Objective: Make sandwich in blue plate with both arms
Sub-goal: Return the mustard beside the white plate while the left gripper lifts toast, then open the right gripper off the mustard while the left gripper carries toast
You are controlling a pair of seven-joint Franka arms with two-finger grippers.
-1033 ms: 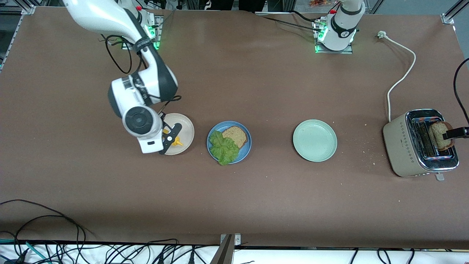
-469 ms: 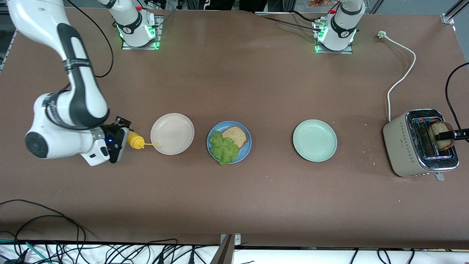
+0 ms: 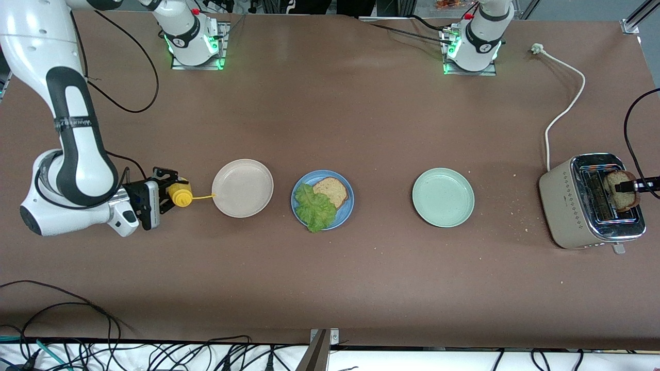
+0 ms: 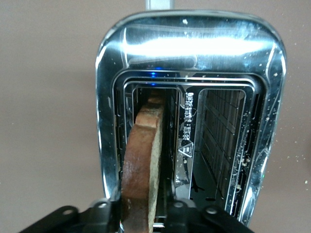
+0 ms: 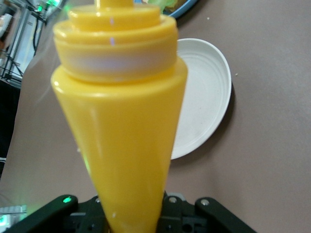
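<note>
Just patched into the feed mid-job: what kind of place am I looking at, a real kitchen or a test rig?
Most likely a lab test rig, not a kitchen: two arm bases bolted to a bare brown table, loose cables along its edge, and a toaster as the only appliance.

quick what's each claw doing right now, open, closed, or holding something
Left claw: closing on the toast slice standing in the toaster slot.
Right claw: closed on the yellow squeeze bottle, beside the beige plate.

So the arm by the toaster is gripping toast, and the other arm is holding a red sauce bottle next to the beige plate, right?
Not quite: the bottle in the right gripper is yellow, not red, as the right wrist view shows. It is beside the beige plate, and the left gripper is still closing on the toast at the toaster.
</note>
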